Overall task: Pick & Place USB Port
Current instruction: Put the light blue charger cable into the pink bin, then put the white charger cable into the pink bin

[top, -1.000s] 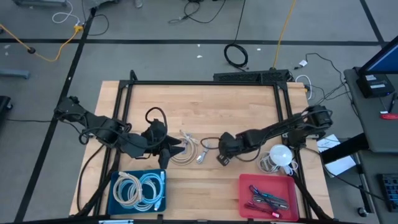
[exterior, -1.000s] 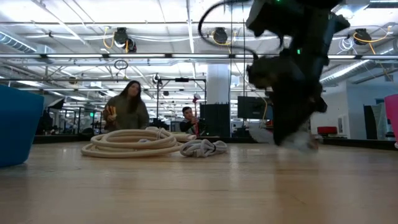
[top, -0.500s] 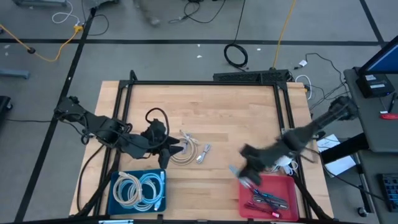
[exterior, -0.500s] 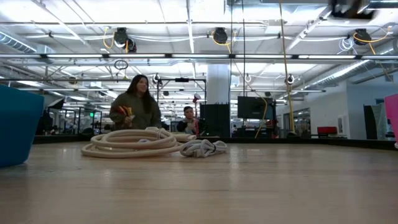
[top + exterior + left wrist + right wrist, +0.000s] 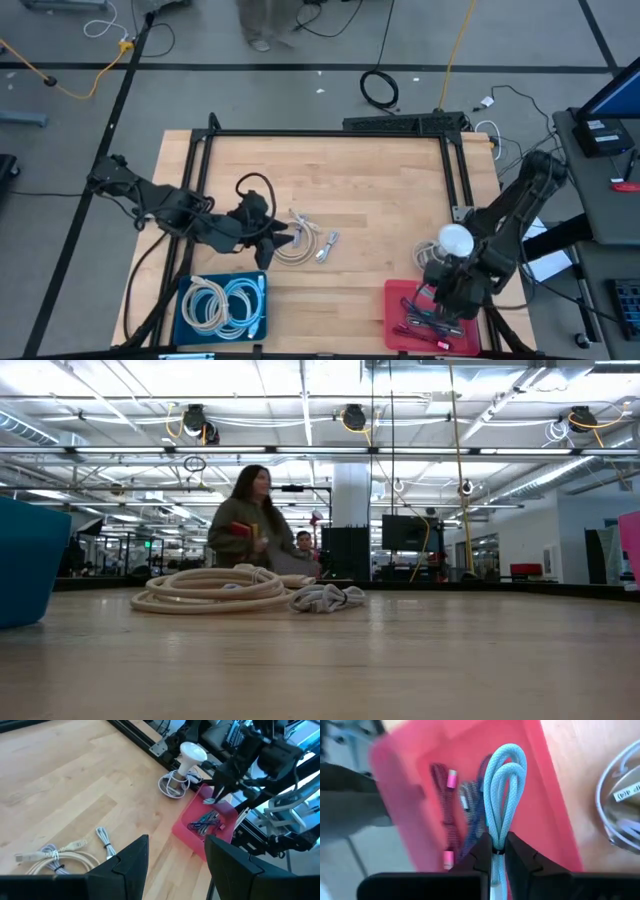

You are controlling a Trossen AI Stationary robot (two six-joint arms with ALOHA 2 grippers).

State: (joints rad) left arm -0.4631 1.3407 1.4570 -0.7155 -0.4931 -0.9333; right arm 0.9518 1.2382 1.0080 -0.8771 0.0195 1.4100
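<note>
My right gripper (image 5: 496, 855) is shut on a light blue braided cable bundle (image 5: 505, 790) and hovers over the red tray (image 5: 400, 300) at the table's near right; the left wrist view shows it there too (image 5: 216, 795). The tray (image 5: 540, 795) holds several red, grey and blue cables (image 5: 462, 805). My left gripper (image 5: 175, 860) is open and waits left of centre, beside the white cable pile (image 5: 305, 243), which lies flat on the table. My right gripper pinches the folded blue cable bundle between its two fingers (image 5: 482, 857), at the banded stretch (image 5: 496, 839) below its loops. The fingers come from above, pointing down. The bundle is lifted clear, its looped end (image 5: 507, 755) sticking out past the fingertips over the tray.
A white bulb-shaped object (image 5: 455, 240) with a coiled white cable (image 5: 171, 786) stands just beyond the tray. A blue bin (image 5: 222, 305) of coiled cables sits near left. A black frame (image 5: 330, 133) rims the table. A person (image 5: 250, 525) walks behind the table.
My right gripper has swung from the table's middle, beside the white cable pile, up and toward the near right edge, and now hangs over the red tray, pointing down. The person in the background has walked rightward.
</note>
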